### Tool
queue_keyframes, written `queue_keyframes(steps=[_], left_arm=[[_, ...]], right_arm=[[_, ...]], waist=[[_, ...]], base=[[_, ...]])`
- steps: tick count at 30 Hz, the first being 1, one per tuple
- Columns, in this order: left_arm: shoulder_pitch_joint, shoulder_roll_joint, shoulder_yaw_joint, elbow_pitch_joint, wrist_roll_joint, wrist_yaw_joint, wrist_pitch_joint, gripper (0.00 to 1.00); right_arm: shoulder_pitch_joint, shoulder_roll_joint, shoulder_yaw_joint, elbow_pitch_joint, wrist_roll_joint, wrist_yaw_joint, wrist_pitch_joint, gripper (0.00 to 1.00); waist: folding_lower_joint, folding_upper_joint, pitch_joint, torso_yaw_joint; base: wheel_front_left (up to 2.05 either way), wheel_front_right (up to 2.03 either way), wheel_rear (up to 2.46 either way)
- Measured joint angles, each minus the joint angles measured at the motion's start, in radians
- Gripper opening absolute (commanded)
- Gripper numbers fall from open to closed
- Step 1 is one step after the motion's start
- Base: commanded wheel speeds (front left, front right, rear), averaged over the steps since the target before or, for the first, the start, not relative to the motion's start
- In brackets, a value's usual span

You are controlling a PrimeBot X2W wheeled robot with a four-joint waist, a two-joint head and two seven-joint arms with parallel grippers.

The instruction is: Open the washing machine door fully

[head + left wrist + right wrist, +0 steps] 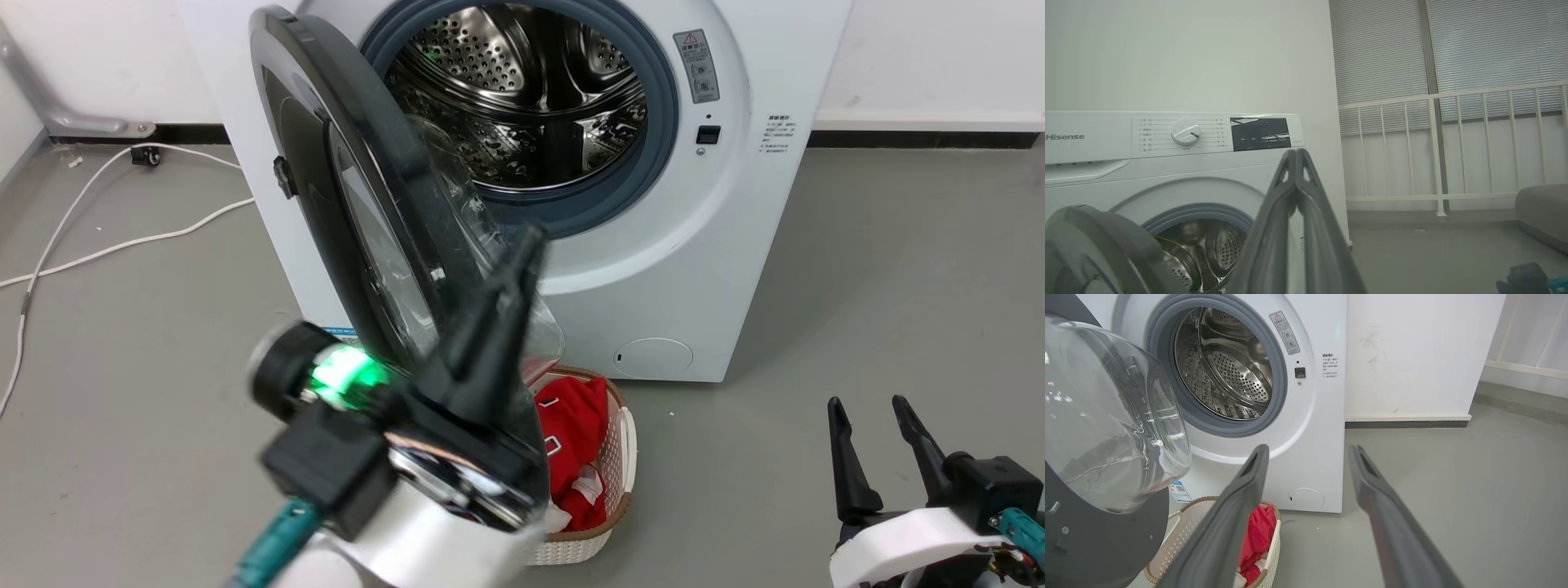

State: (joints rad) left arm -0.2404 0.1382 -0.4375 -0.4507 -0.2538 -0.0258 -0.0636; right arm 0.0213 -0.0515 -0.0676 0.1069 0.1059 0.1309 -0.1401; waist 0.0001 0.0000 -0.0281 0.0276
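Note:
The white washing machine (735, 212) stands against the wall with its steel drum (522, 90) exposed. Its black round door (326, 163) hangs swung out on the left hinge, roughly edge-on to me, the clear glass bowl (1106, 416) bulging toward the drum side. My left gripper (532, 237) is raised in front of the door's inner side, fingers pressed together with nothing between them; whether it touches the glass I cannot tell. In the left wrist view the shut fingertips (1296, 157) point at the control panel. My right gripper (869, 408) rests open at the lower right, clear of the machine.
A pale wicker laundry basket (624, 457) holding red clothes (571, 416) sits on the floor under the door. White cables (122, 241) trail over the grey floor at left. A white railing (1437, 155) and blinds stand to the right of the machine.

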Motion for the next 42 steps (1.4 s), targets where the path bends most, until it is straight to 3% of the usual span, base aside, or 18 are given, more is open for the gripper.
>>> queue_keyframes(steps=[8,18,22,28,42], left_arm=[[0.096,-0.003,-0.104,0.060,-0.049,-0.025,0.064,0.00],[0.189,0.002,-0.180,0.312,-0.075,-0.033,0.091,0.00],[0.168,-0.015,-0.156,0.414,-0.067,0.002,0.063,0.00],[0.150,-0.029,-0.121,0.459,-0.068,0.055,0.046,0.00],[0.210,0.010,-0.087,0.380,-0.077,0.115,0.075,0.00]], right_arm=[[0.001,0.000,-0.004,0.005,0.000,0.000,-0.004,1.00],[0.000,0.000,0.011,0.005,-0.034,0.000,-0.003,1.00],[-0.001,0.000,0.015,0.004,-0.043,0.000,0.000,1.00],[-0.001,0.000,0.018,0.008,-0.044,0.000,0.000,1.00],[-0.016,0.001,0.008,0.027,-0.027,0.000,-0.032,1.00]], waist=[[0.0000,0.0000,-0.002,-0.001],[0.0000,0.0000,-0.006,-0.017],[0.0000,0.0000,-0.004,-0.025],[0.0000,0.0000,-0.007,-0.033],[-0.0001,0.0000,0.004,0.011]], base=[[0.00,0.00,0.00],[0.00,0.00,0.00],[0.00,0.00,0.00],[0.00,0.00,0.00],[0.00,0.00,0.00]])
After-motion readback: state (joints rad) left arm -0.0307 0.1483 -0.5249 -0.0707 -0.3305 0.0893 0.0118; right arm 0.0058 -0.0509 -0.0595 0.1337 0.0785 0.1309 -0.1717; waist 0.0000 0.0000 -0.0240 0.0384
